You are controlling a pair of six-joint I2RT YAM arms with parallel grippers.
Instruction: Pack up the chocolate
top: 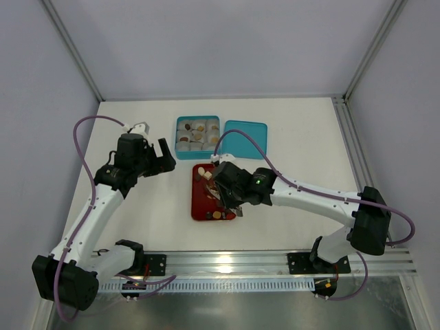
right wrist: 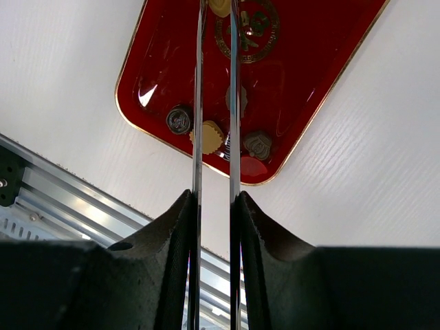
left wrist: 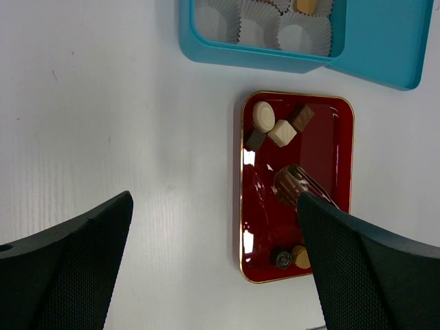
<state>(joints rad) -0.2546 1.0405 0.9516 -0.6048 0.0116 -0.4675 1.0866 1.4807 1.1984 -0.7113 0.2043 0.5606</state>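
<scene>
White surface (top: 302,137). Teal box (top: 178,139) of paper cups (left wrist: 302,34) at far centre, teal lid (top: 246,139) just right of it. Red tray (left wrist: 340,144) just near of box. Left claw (left wrist: 214,206) spread wide, above surface left of tray. Right claw (right wrist: 214,199) pinching tweezers (right wrist: 198,103) over tray. Chocolate (left wrist: 282,132): pieces at tray's far and near ends, some in box cups.
</scene>
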